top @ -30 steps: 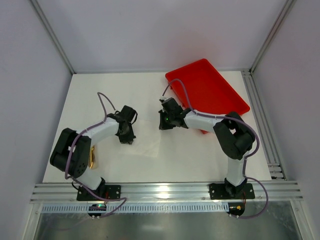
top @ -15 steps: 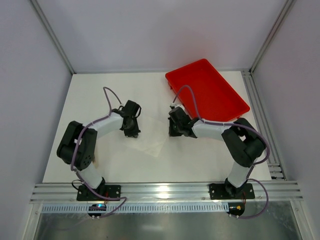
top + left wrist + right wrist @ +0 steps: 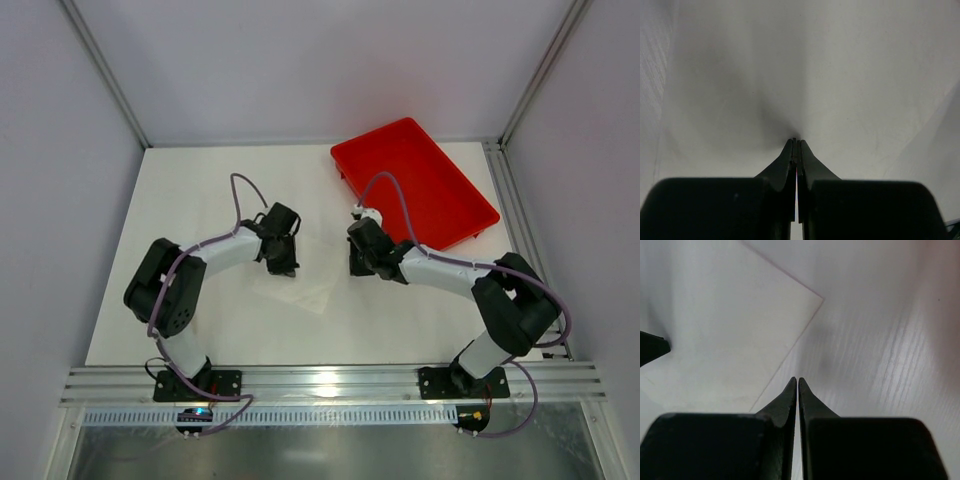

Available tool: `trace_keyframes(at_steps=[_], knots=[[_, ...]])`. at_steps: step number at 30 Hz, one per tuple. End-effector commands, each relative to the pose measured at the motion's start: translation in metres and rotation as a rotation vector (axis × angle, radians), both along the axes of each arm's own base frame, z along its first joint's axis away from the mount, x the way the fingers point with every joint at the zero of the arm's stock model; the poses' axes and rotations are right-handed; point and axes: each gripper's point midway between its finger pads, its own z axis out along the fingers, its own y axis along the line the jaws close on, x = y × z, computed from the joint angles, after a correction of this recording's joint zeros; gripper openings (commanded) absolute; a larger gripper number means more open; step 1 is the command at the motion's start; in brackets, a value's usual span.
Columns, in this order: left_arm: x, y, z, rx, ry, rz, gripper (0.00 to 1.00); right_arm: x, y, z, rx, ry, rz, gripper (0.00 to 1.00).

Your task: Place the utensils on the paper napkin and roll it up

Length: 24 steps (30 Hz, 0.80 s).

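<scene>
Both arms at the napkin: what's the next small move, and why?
Probably lift and open the left gripper to fetch a utensil: the paper napkin lies bare, jaws are shut on both arms, the right gripper sits at its edge, no utensils in view.

- A red tray sits at the far right of the white table, turned at an angle.
- An aluminium rail runs along the table's near edge.
- Pale walls enclose the table.
</scene>
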Motion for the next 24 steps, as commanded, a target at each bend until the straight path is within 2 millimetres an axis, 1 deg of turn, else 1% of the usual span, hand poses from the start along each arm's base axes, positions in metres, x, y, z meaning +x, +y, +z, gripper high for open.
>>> trace_keyframes(at_steps=[1, 2, 3, 4, 5, 6, 7, 8, 9, 10, 11, 12, 13, 14, 15, 16, 17, 18, 19, 20, 21, 23, 24], knots=[[0.018, -0.013, 0.012, -0.039, -0.054, -0.028, 0.00, 0.025, 0.031, 0.035, 0.090, -0.116, 0.073, 0.04], [0.017, -0.014, 0.013, -0.047, -0.055, -0.031, 0.00, 0.029, 0.035, 0.035, 0.089, -0.120, 0.078, 0.04], [0.018, -0.016, 0.019, -0.059, -0.072, -0.032, 0.00, 0.038, 0.044, 0.046, 0.101, -0.145, 0.093, 0.04], [0.019, -0.015, 0.022, -0.061, -0.080, -0.029, 0.00, 0.042, 0.047, 0.032, 0.078, -0.120, 0.099, 0.04], [0.020, -0.012, 0.025, -0.047, -0.096, -0.018, 0.00, 0.045, 0.051, 0.031, 0.075, -0.117, 0.103, 0.04], [0.022, -0.009, 0.033, -0.043, -0.116, -0.008, 0.00, 0.052, 0.060, 0.035, 0.092, -0.125, 0.115, 0.04], [0.023, -0.001, 0.036, -0.009, -0.125, 0.010, 0.00, 0.054, 0.063, 0.025, 0.079, -0.106, 0.119, 0.04], [0.023, 0.005, 0.039, 0.018, -0.133, 0.022, 0.00, 0.056, 0.065, 0.021, 0.078, -0.097, 0.119, 0.04], [0.029, 0.014, 0.050, 0.055, -0.176, 0.050, 0.00, 0.061, 0.069, 0.023, 0.082, -0.102, 0.115, 0.04], [0.026, 0.023, 0.051, 0.093, -0.170, 0.055, 0.00, 0.064, 0.067, 0.021, 0.075, -0.103, 0.100, 0.04], [0.028, 0.030, 0.056, 0.111, -0.185, 0.071, 0.00, 0.064, 0.067, 0.013, 0.066, -0.089, 0.088, 0.04], [0.032, 0.040, 0.061, 0.145, -0.209, 0.100, 0.00, 0.064, 0.065, 0.011, 0.058, -0.087, 0.078, 0.04], [0.033, 0.046, 0.071, 0.146, -0.232, 0.115, 0.00, 0.065, 0.059, 0.006, 0.038, -0.088, 0.050, 0.04], [0.033, 0.058, 0.076, 0.163, -0.234, 0.149, 0.00, 0.064, 0.055, 0.002, 0.030, -0.078, 0.030, 0.04], [0.034, 0.066, 0.080, 0.171, -0.239, 0.175, 0.01, 0.058, 0.050, -0.007, 0.017, -0.060, 0.017, 0.04], [0.037, 0.082, 0.088, 0.180, -0.258, 0.224, 0.01, 0.058, 0.045, -0.010, 0.004, -0.062, -0.002, 0.04], [0.034, 0.091, 0.090, 0.190, -0.248, 0.251, 0.01, 0.055, 0.041, -0.011, 0.008, -0.058, -0.024, 0.04], [0.035, 0.099, 0.093, 0.191, -0.252, 0.278, 0.01, 0.047, 0.034, -0.019, -0.004, -0.037, -0.035, 0.04], [0.034, 0.106, 0.097, 0.193, -0.258, 0.298, 0.01, 0.045, 0.030, -0.021, -0.006, -0.033, -0.049, 0.04], [0.035, 0.120, 0.103, 0.198, -0.275, 0.341, 0.01, 0.043, 0.024, -0.021, -0.009, -0.039, -0.074, 0.04], [0.033, 0.128, 0.107, 0.208, -0.283, 0.362, 0.02, 0.034, 0.017, -0.025, -0.005, -0.027, -0.093, 0.04], [0.029, 0.145, 0.115, 0.220, -0.308, 0.410, 0.03, 0.027, 0.009, -0.026, -0.005, -0.022, -0.122, 0.04], [0.027, 0.151, 0.117, 0.225, -0.312, 0.420, 0.03, 0.021, 0.001, -0.031, -0.015, -0.010, -0.142, 0.04]])
